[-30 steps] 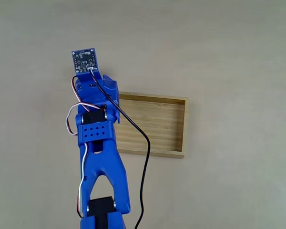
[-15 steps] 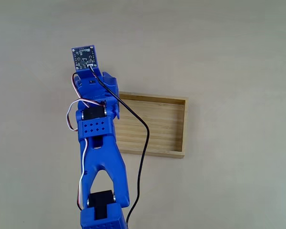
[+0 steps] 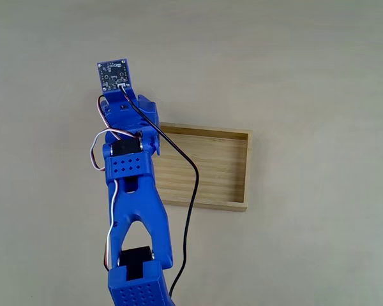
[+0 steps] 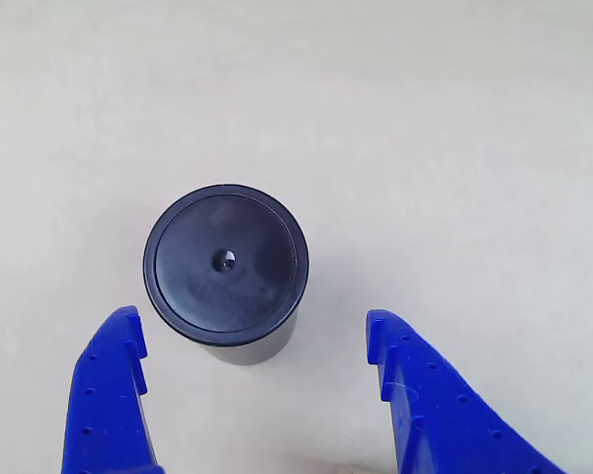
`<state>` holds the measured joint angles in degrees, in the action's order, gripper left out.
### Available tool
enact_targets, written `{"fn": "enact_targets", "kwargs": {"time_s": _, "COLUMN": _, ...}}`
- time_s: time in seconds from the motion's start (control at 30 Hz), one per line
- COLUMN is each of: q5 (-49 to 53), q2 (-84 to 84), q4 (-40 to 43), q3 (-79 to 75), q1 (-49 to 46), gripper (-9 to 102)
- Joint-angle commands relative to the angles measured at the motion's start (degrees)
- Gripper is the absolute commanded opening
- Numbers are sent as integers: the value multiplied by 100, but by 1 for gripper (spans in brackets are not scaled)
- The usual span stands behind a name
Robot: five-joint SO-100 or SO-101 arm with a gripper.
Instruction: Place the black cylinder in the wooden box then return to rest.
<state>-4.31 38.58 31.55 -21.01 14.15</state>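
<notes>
Tool (image 4: 252,331) spread wide beside upright black cylinder (image 4: 225,269), axis vertical.

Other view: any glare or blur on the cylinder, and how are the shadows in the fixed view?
Other view: the cylinder is sharp, soft sheen on its top, no harsh glare; open gripper tips crisp. Fixed view: even, diffuse light, faint shadows inside the box walls, image slightly soft.

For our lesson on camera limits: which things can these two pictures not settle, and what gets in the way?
- Fixed view: the pale wooden box's left end is hidden under the blue arm.
- Fixed view: the small matte black cylinder and the gripper fingertips lie beneath the arm.
- Other view: the open blue gripper is cut off by the bottom edge, and the cylinder's base is hidden by its own top.
</notes>
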Motion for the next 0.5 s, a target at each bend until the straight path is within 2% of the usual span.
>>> {"fn": "enact_targets", "kwargs": {"time_s": 0.0, "q5": -18, "q2": -141, "q4": -211, "q3": -844, "q1": 105, "gripper": 33}}
{"fn": "enact_targets", "kwargs": {"time_s": 0.47, "q5": -18, "q2": 264, "q4": -211, "q3": -1266, "q1": 237, "gripper": 33}}
